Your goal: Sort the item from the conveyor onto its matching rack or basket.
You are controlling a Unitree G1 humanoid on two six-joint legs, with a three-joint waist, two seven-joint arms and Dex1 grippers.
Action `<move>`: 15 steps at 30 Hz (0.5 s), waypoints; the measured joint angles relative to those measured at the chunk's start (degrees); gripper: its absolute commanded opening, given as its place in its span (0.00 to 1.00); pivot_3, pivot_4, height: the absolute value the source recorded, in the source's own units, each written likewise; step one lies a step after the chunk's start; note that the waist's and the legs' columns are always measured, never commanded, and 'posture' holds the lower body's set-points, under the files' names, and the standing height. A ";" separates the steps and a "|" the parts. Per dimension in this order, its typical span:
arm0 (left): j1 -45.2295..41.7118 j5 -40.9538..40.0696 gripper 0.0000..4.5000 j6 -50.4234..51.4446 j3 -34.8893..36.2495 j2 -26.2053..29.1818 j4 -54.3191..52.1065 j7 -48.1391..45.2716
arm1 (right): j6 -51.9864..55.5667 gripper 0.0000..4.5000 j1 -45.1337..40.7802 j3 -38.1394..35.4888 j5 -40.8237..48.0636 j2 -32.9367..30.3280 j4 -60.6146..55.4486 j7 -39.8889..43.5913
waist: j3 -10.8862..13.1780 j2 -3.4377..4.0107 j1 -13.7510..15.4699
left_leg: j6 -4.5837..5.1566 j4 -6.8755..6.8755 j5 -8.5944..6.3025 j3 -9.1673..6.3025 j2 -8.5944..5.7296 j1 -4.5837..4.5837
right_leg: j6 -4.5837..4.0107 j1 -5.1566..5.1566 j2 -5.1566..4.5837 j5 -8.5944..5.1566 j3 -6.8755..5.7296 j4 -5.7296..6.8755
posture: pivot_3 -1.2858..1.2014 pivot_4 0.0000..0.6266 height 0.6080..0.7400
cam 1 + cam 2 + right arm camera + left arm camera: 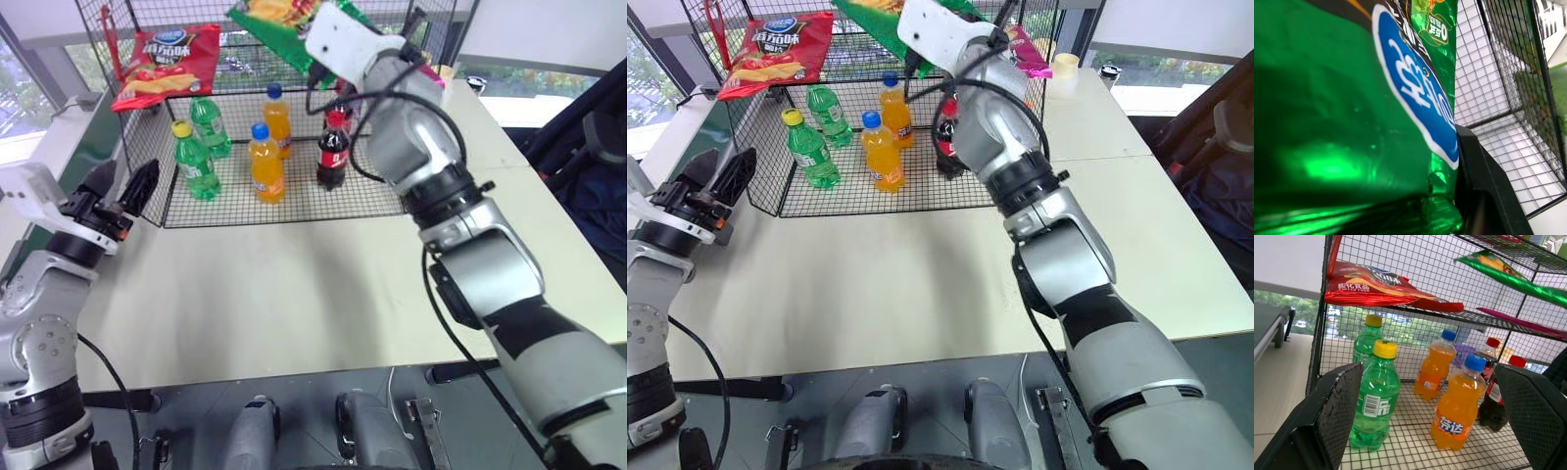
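Note:
The green crisp bag [1327, 122] with its round blue logo is pinched in my right gripper [1415, 196], which is shut on it; one black finger [1484, 186] shows beside the bag. My right arm reaches high into the black wire rack [294, 201], and the bag [274, 29] hangs over the upper shelf near the middle. My left gripper [129, 174] is open and holds nothing, off the rack's front left corner and facing it. The dark green conveyor [1266, 325] runs along the table's left side, past the rack.
A red crisp bag [167, 64] lies on the upper shelf at the left and a pink bag [1029, 49] at the right. Green [196, 162], orange [265, 164] and cola [333, 152] bottles stand on the rack's floor. The cream table [294, 294] spreads in front.

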 measured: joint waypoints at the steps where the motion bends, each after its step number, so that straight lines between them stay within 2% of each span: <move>1: -0.19 0.09 0.98 -0.02 -0.13 -0.12 0.08 0.01 | 1.08 0.00 -0.69 -0.20 0.34 1.17 1.09 -0.45 | 0.00 0.00 -0.01 | 0.00 0.00 0.00 0.00 0.00 -0.02 | 0.00 -0.01 0.00 0.00 0.00 -0.01 | 0.52 0.24 1.00; 6: -0.84 0.66 0.98 -0.10 -0.37 -0.45 0.39 -0.04 | 3.60 0.00 -5.33 -1.16 3.21 7.73 10.75 -3.76 | 0.01 0.01 -0.13 | 0.00 0.03 0.00 -0.02 0.00 -0.17 | 0.00 -0.13 0.00 0.00 -0.02 0.00 | 0.52 0.24 1.00; 15: -1.96 0.71 0.98 -0.09 -0.43 -0.49 0.48 -0.04 | -1.78 0.00 -11.75 -3.76 7.92 9.99 27.62 -13.57 | 0.00 0.00 0.04 | 0.00 0.12 0.00 -0.04 -0.06 -0.52 | 0.03 -0.36 -0.05 0.02 -0.04 -0.09 | 0.52 0.24 1.00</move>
